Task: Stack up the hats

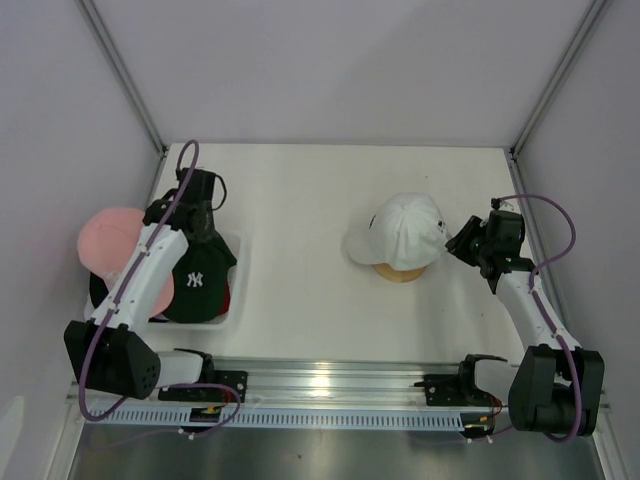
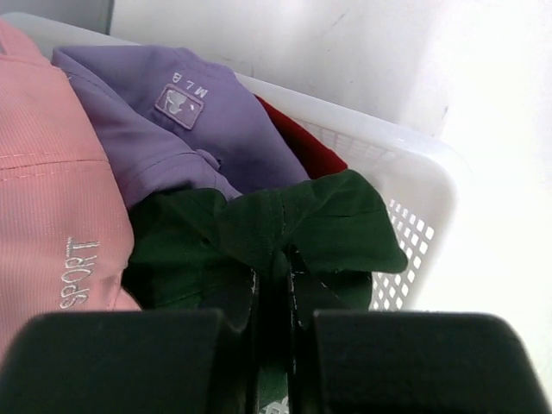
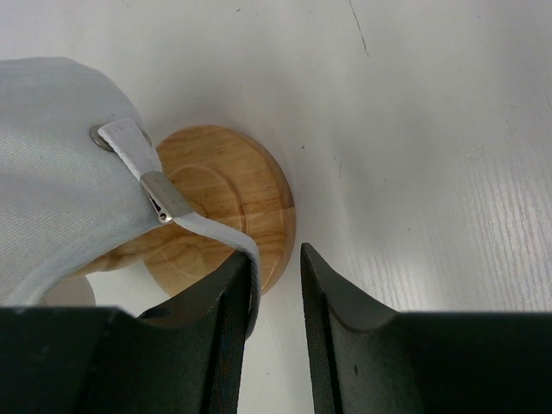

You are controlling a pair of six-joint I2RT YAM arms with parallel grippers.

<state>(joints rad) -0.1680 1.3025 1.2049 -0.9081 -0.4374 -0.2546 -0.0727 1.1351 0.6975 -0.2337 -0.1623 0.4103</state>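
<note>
Several hats lie in a white mesh basket (image 1: 232, 318) at the left. They are a pink one (image 1: 112, 240), a dark green one with a white NY logo (image 1: 197, 282), a lavender one (image 2: 172, 121) and a red one (image 2: 304, 148). My left gripper (image 2: 274, 280) reaches down into the basket, shut on a fold of the dark green hat (image 2: 285, 220). A white hat (image 1: 405, 228) sits on the round wooden stand (image 1: 400, 273) at centre right. My right gripper (image 3: 274, 252) is at its back edge with the jaws apart. The hat's strap (image 3: 159, 194) hangs against the inner face of the left finger (image 3: 220, 319).
The basket's far wall (image 2: 414, 172) stands just beyond the held fold. Side panels close in the table on the left and right. A metal rail (image 1: 330, 385) runs along the near edge between the arm bases.
</note>
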